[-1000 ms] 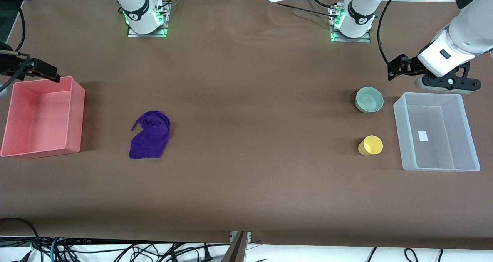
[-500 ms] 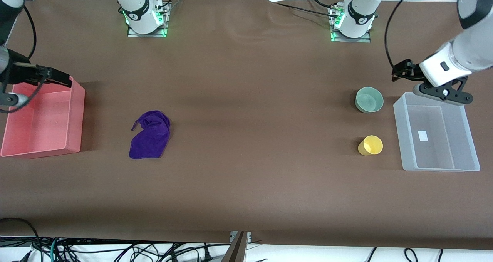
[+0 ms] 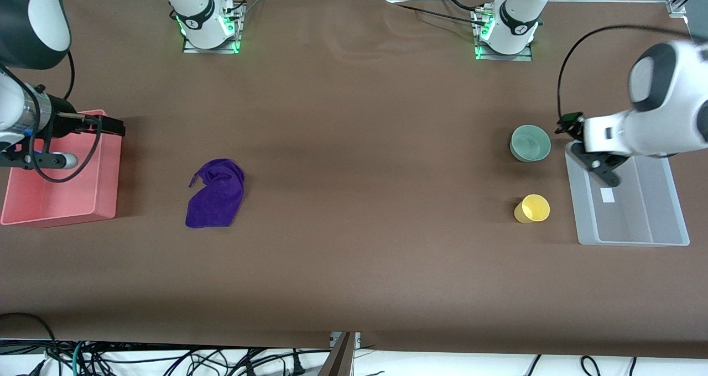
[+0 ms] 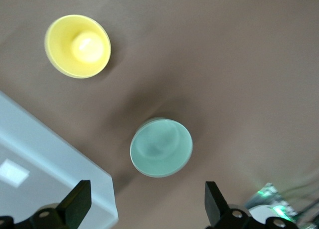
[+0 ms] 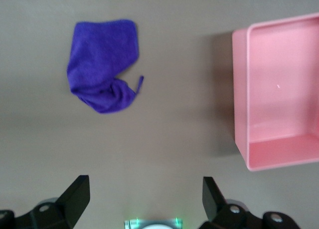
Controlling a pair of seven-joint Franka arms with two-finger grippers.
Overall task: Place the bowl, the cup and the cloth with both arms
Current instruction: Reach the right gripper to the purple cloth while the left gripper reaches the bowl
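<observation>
Both arms have come down toward the table since a second ago. The left gripper [image 3: 564, 126] has come down from over the top corner of the clear plastic bin [image 3: 664, 238] and now hangs just beside the small round sage-green bowl [image 3: 530, 142]. The right gripper [image 3: 113, 126] has come down by the pink plastic bin [image 3: 55, 215] at its inner edge. Nothing on the table has moved.

The left gripper's two black fingers [image 4: 75, 203] are spread wide with nothing between them. The right gripper's fingers [image 5: 75, 195] are spread wide and empty too.

The bowl stands upright at the left arm's end of the table, between the left gripper and the middle of the table. The small plain yellow plastic cup [image 3: 532, 208] stands nearer to the front camera than the bowl, well apart from it. The left arm is much nearer to both.

The soft deep-purple microfibre cloth [image 3: 215, 193] lies in a loose heap at the right arm's end, toward the middle from the pink bin. Its long side seems to run toward the front camera, though the folds make that hard to tell. The right arm is the nearer one.
</observation>
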